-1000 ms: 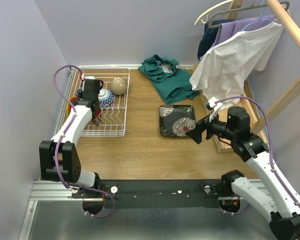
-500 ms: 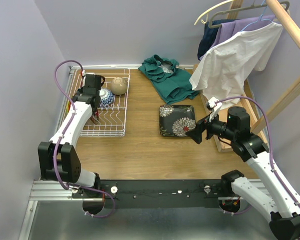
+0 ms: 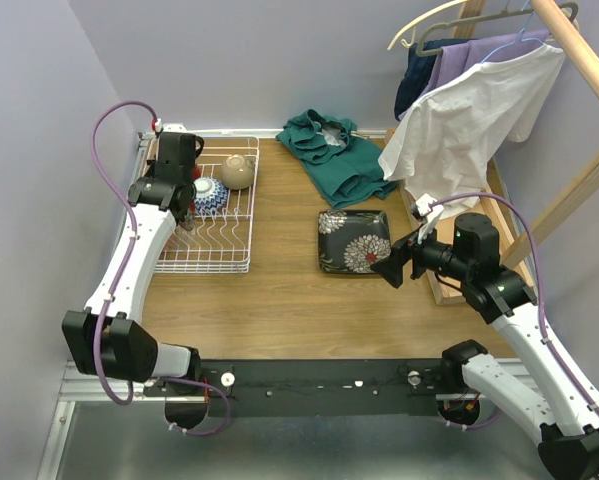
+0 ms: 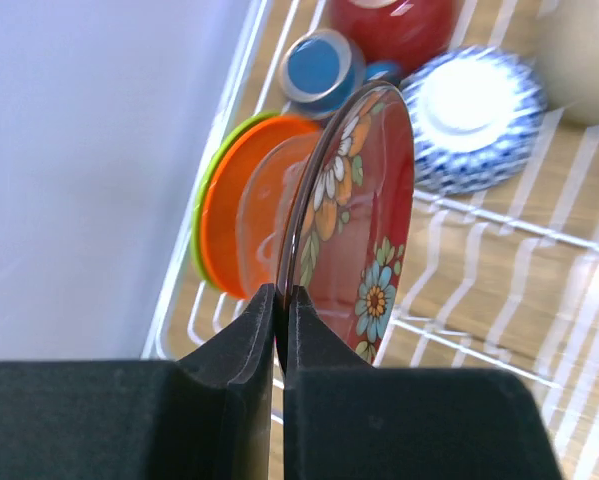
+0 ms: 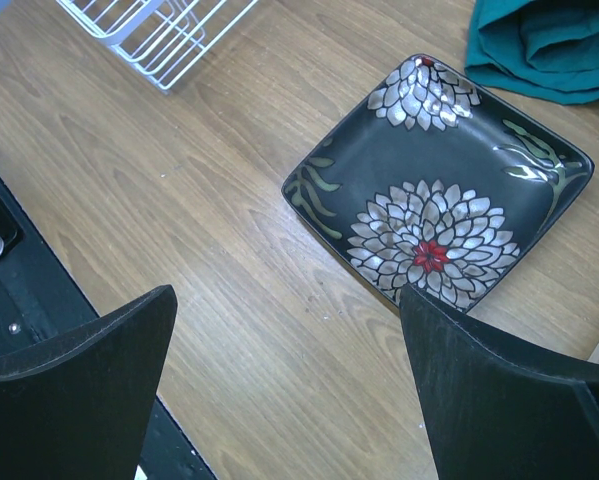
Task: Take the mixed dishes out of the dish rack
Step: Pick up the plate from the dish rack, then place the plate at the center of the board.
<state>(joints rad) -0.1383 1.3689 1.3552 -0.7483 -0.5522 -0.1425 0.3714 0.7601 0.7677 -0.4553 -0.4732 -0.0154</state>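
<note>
My left gripper is shut on the rim of a red floral plate, held on edge above the white wire dish rack. Behind it stand an orange plate and a lime-green plate. Farther in are a dark-blue mug, a red cup, a blue-white bowl and a beige bowl. In the top view the left gripper is over the rack's left side. My right gripper is open and empty, just near of the black square floral plate, which lies on the table.
A teal cloth lies at the back of the table. Shirts hang from a wooden frame at the right. The grey wall is close along the rack's left side. The rack's corner shows in the right wrist view.
My left arm has risen and drawn toward the back left over the rack, its gripper still on the red floral plate. The right arm has not moved.
</note>
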